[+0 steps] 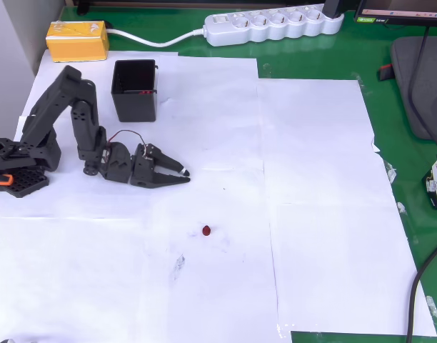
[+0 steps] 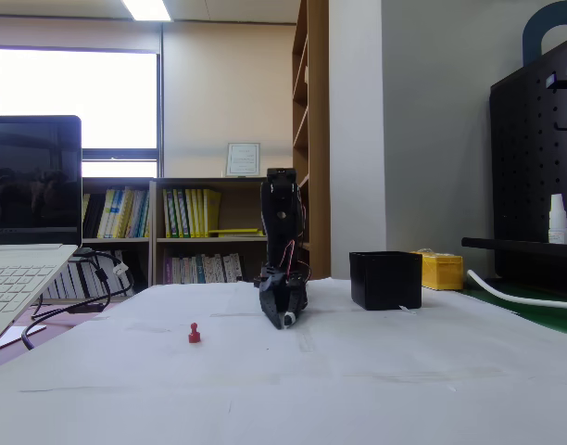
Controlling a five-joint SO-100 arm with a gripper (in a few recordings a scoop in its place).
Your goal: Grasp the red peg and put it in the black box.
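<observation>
One red peg stood alone mid-desk on the white paper, well apart from the gripper, whose jaws were slightly parted and empty. We judged the reach needed wider jaws, centred over the peg, before lifting toward the black box near the desk's far left corner.

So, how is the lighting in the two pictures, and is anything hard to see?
Overhead view: even light, soft shadows; the red peg stands out on white paper. Fixed view: bright window behind, so the gripper and black box look dark; the peg stays visible.

Arm folded low, fingers slightly parted — empty, near paper.
</observation>
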